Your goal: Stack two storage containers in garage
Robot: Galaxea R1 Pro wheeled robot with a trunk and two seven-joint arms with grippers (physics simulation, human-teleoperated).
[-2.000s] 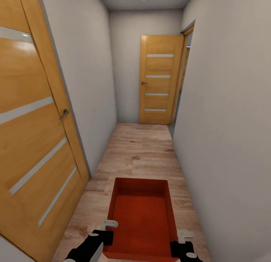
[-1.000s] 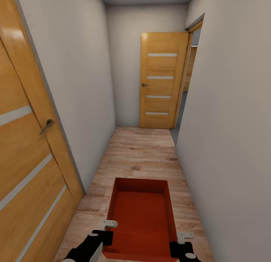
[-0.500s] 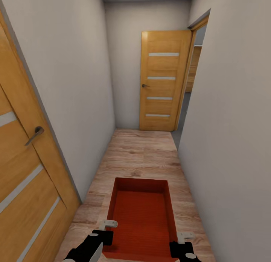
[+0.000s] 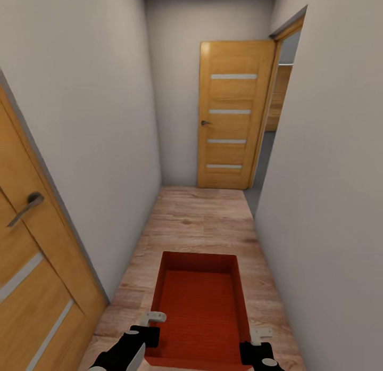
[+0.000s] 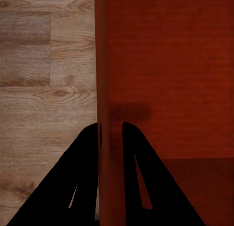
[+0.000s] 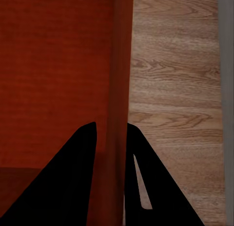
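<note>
The robot stood in a narrow corridor with white walls (image 4: 106, 121) on both sides and a light wood-plank floor (image 4: 197, 222). In front of its trunk it carried one orange-red storage container (image 4: 201, 302), held above the planks with its long side pointing down the corridor. The bin was empty, and its ribbed bottom could be seen.

The left hand (image 4: 142, 331) was closed on the left wall of the container near the corner closest to the robot. In the left wrist view, the two dark fingers (image 5: 85, 182) stood on either side of the thin red wall (image 5: 111, 138), one outside and one inside, with the wall between them. The right hand (image 4: 254, 343) held the right wall in the same manner; in the right wrist view its fingers (image 6: 80, 182) pinched the red wall (image 6: 117, 114), and the planks lay beside it.

At the end of the corridor was a wooden door (image 4: 230, 113) with four pale horizontal strips and a small dark handle. It stood open against the end wall, and just right of it a doorway (image 4: 271, 147) led to a room with a grey floor. Near the robot, on its left, a second wooden door (image 4: 32, 275) with a metal lever handle (image 4: 24, 208) could be seen.
</note>
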